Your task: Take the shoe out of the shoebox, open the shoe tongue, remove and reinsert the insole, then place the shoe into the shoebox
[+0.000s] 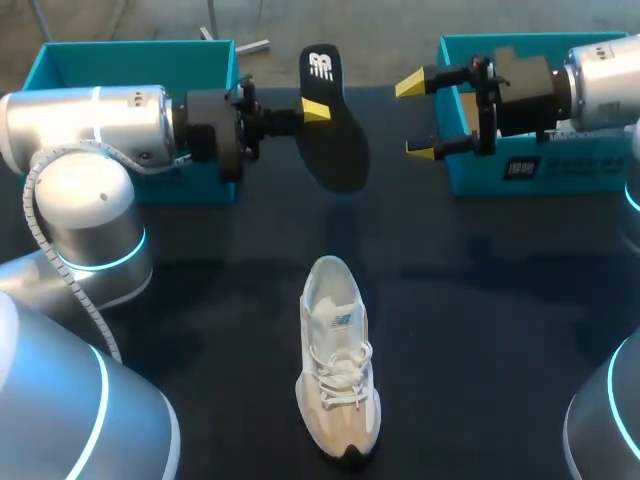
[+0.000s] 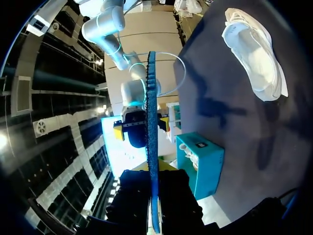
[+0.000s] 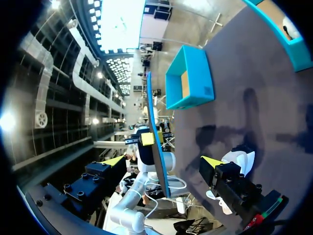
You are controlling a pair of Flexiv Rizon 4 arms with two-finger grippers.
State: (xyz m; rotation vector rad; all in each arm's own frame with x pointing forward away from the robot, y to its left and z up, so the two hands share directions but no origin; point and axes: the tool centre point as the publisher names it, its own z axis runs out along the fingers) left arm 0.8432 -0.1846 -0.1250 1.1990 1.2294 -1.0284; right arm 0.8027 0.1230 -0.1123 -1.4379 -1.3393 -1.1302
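Above the dark tabletop [image 1: 500, 300], one black insole [image 1: 335, 140] hangs clamped in the left tool [image 1: 314, 109]. The right tool [image 1: 415, 118] gapes released beside it. One white sneaker [image 1: 338, 370] rests on the tabletop below. Two teal containers stand behind: left shoebox [image 1: 140, 62], right shoebox [image 1: 570, 172].

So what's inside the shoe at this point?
Through the opening of the shoe only pale lining shows; the insole is out, clamped in the left hand above the table. Everything toward the toe is covered by the tongue and laces.
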